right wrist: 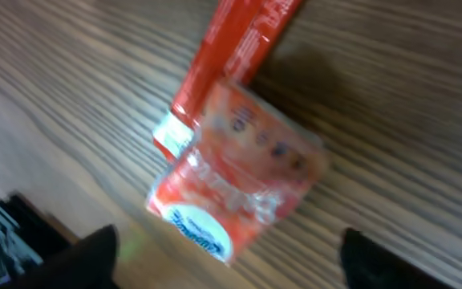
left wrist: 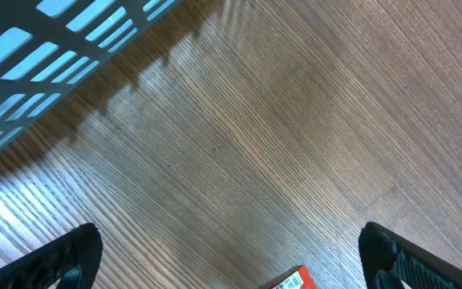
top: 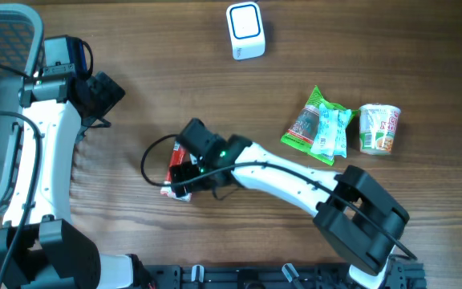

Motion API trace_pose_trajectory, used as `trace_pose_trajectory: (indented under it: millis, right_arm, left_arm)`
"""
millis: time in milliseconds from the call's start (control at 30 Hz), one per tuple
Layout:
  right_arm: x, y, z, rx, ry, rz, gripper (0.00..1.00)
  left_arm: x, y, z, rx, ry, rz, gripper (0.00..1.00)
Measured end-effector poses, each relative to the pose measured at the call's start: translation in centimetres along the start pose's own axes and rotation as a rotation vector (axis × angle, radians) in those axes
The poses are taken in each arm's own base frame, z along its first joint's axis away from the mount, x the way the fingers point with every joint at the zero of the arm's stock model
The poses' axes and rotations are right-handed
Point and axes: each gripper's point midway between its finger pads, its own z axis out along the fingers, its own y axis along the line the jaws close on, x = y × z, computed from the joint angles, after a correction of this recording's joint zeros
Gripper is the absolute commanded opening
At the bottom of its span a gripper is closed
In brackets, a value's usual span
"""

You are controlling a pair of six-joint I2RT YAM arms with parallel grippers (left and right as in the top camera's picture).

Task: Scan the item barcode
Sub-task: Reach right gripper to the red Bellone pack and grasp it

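A red snack packet (right wrist: 235,181) with a shiny clear wrapper lies on the wooden table, on the end of a long red box (right wrist: 231,48). My right gripper (right wrist: 235,269) hangs open just above the packet, its dark fingers to either side and touching nothing. From overhead the right gripper (top: 184,172) covers most of the red item (top: 176,152) at the left of centre. The white barcode scanner (top: 245,30) stands at the far edge. My left gripper (left wrist: 231,269) is open over bare wood, with a red box corner (left wrist: 293,281) bearing a barcode below it; from overhead the left gripper (top: 105,92) sits far left.
A grey mesh basket (top: 6,36) stands at the far left, and the basket (left wrist: 46,48) also shows at the top left of the left wrist view. Green and blue snack packs (top: 319,124) and a cup of noodles (top: 379,128) lie at the right.
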Motion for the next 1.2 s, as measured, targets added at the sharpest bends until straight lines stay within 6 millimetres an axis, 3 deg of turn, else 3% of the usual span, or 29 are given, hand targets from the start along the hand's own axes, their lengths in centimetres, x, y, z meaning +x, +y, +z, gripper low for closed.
trace_pose_trajectory:
  millis: [100, 133, 400, 500, 733, 833, 933, 1033, 1200]
  right_arm:
    - [0.1, 0.9, 0.6, -0.026, -0.024, 0.028, 0.53]
    - [0.0, 1.2, 0.8, -0.025, -0.040, 0.037, 0.51]
    - [-0.2, 0.7, 1.1, 0.054, -0.111, 0.155, 0.50]
    - [-1.2, -0.3, 0.6, 0.041, -0.115, 0.211, 0.52]
    - [-1.7, -0.4, 0.9, -0.019, -0.117, 0.338, 0.32]
    - [-0.6, -1.6, 1.9, -0.019, -0.101, 0.402, 0.30]
    - [-0.4, -1.5, 2.5, -0.060, -0.107, 0.425, 0.28]
    - [-0.4, -1.4, 2.7, -0.086, -0.112, 0.438, 0.06]
    - [-0.5, -1.2, 2.2, -0.102, -0.111, 0.370, 0.04]
  left_arm:
    - [0.0, 0.0, 0.0, 0.000, 0.000, 0.000, 1.00]
    - [0.0, 0.0, 0.0, 0.000, 0.000, 0.000, 1.00]
    - [0.0, 0.0, 0.0, 0.000, 0.000, 0.000, 1.00]
    - [0.0, 0.0, 0.0, 0.000, 0.000, 0.000, 1.00]
    - [0.0, 0.0, 0.0, 0.000, 0.000, 0.000, 1.00]
    - [0.0, 0.0, 0.0, 0.000, 0.000, 0.000, 1.00]
    - [0.0, 0.0, 0.0, 0.000, 0.000, 0.000, 1.00]
    - [0.0, 0.0, 0.0, 0.000, 0.000, 0.000, 1.00]
    - [0.0, 0.0, 0.0, 0.000, 0.000, 0.000, 1.00]
